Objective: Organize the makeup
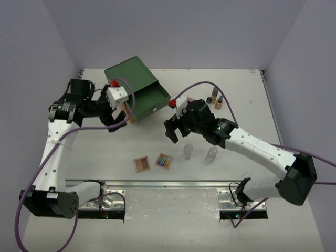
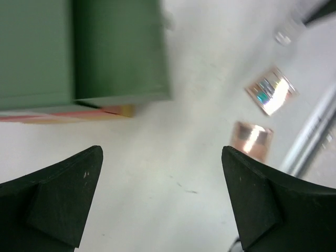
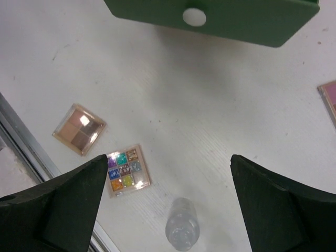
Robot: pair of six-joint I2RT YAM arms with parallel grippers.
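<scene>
The green chest point(image 1: 128, 73) sits far left on the counter point(image 1: 247, 89). Its top drawer point(image 1: 152, 97) is pulled out toward the right, white knob point(image 3: 194, 17) on the front. The inside of the drawer shows only its green floor. All the makeup in view lies out on the counter.

In a near row, left to right, are the tan palette point(image 1: 142, 164), the colour palette point(image 1: 164, 161) just beside it, then 2 clear bottles point(image 1: 187, 152), a little apart from each other. The tubes point(image 1: 219, 103) stand in a cluster far right; I cannot tell their exact number. The pink palette point(image 3: 329, 102) lies right of the drawer, cut by the edge of the right wrist view.

The left tool point(image 2: 161, 157) hangs above bare counter near the chest's left near corner, jaws wide with nothing between them. The right tool point(image 3: 169, 163) hovers between the drawer front and the near row, jaws also wide, gripping nothing
</scene>
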